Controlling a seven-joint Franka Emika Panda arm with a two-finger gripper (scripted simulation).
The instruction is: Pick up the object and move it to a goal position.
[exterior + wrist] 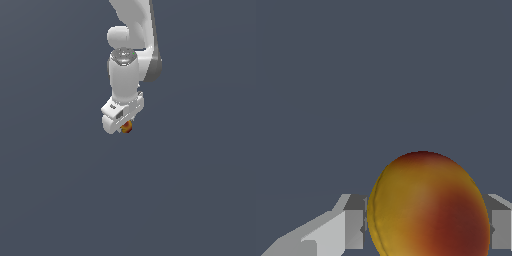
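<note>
The object (pixel 428 207) is a roundish orange-yellow ball with a reddish patch, filling the space between my two grey fingers (pixel 351 227) in the wrist view. In the exterior view only a small part of the object (pixel 127 127) peeks out under the white gripper (pixel 122 125), which points downward from the white arm. The gripper is shut on the object, with a finger pressed against each side of it. Nothing shows beneath the object but plain dark grey background.
Only the ball, the white arm (pixel 131 45) reaching down from above and a uniform dark grey background show in both views.
</note>
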